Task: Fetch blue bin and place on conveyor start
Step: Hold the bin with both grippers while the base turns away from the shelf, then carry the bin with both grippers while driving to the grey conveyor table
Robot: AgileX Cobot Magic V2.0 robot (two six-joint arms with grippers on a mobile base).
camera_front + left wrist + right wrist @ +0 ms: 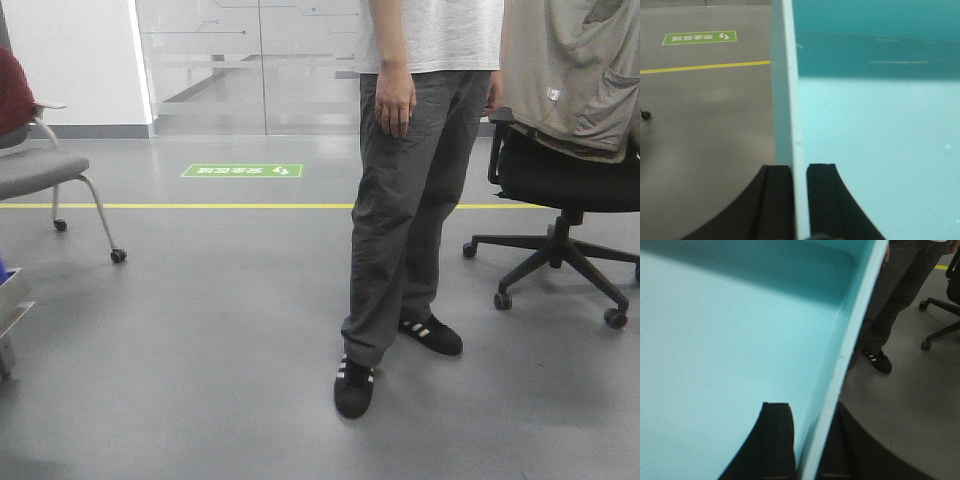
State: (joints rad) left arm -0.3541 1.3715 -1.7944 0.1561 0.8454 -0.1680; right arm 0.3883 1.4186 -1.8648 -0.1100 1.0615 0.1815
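Exterior front-facing view is mostly grey floor [200,350], with a person [410,200] in grey trousers standing just right of centre, a black office chair [560,190] at the far right and a grey chair [40,170] at the left edge. The blue bin [880,150] shows only in the wrist views, carried clear of the floor between the two arms, and what can be seen of its inside is bare. The left end effector [799,170] is clenched on one side wall, one finger inside and one outside; the right end effector [810,412] grips the opposite wall [850,340] the same way. The conveyor start is in none of the views, so I cannot say which way the bin has to travel. The main worry, to my eye, is the person standing near the bin's right wall: a forward move could drive the bin into their legs. The pinch on smooth thin walls also looks slight, so uneven arm motion might twist the tub loose. A yellow line [200,206] and a green floor sign [242,170] lie further off.
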